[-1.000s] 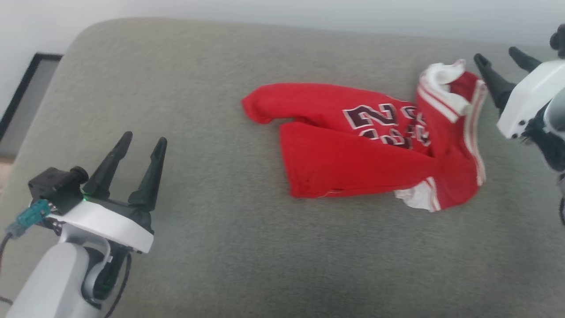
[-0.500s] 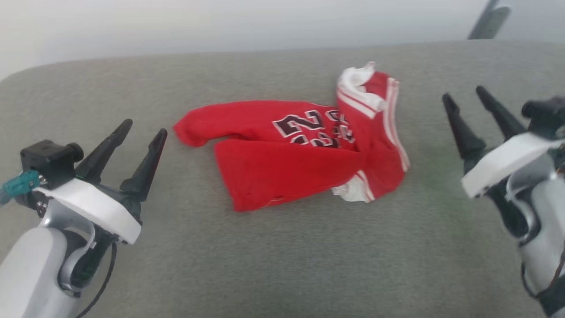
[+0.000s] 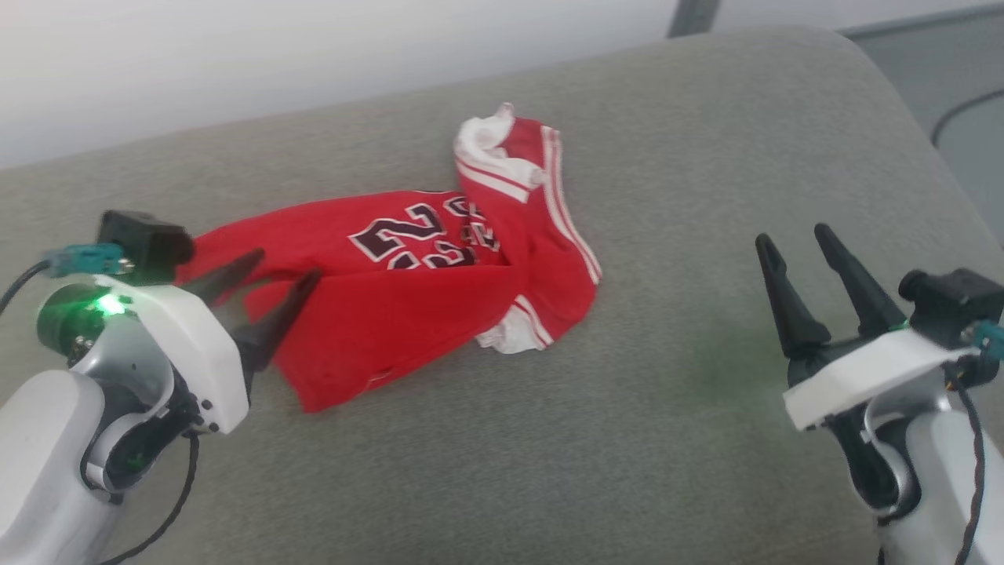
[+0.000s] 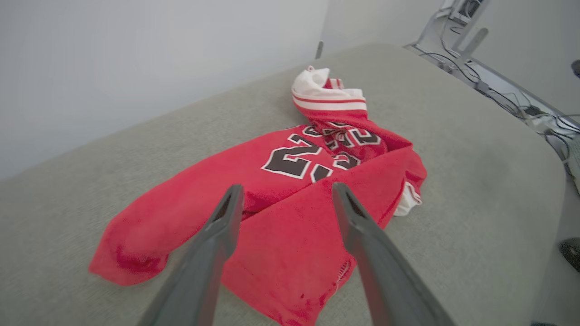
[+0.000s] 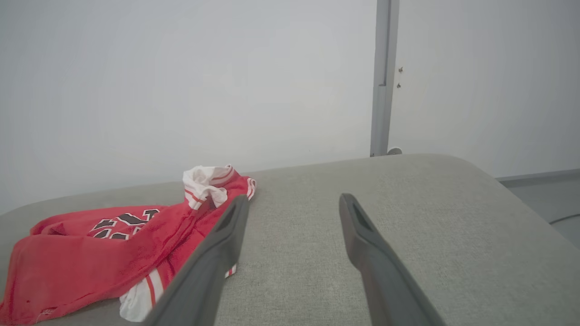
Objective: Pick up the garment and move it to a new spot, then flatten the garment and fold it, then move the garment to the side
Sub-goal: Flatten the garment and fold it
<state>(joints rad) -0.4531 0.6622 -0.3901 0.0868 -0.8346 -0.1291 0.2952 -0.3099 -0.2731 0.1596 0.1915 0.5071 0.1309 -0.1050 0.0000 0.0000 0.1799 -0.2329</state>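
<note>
Left gripper (image 3: 288, 264): lower left of the head view; both dark fingers spread apart, nothing pinched between them; the tips lie over the left end of the garment. Whether they touch the cloth cannot be told.
Garment (image 3: 408, 306): red jersey with white sleeves, lying crumpled on the grey cushion, left of centre. The body is doubled over along a diagonal fold. The dark, white-outlined numerals face up, partly creased.
Garment, far end: a white sleeve and red-white striped trim are bunched up towards the wall.
Garment, near edge: a second white, striped piece shows from under the red fold.
Grey cushion (image 3: 667, 196): broad fabric surface with rounded corners; bears the garment.
Right gripper (image 3: 791, 235): lower right of the head view; fingers spread wide and holding nothing, well apart from the garment, above bare cushion.
Wall (image 3: 235, 63): pale and plain, behind the cushion.
Post (image 5: 383, 77): grey upright against the wall.
Cable (image 3: 961, 110): dark, on the floor at the far right.
</note>
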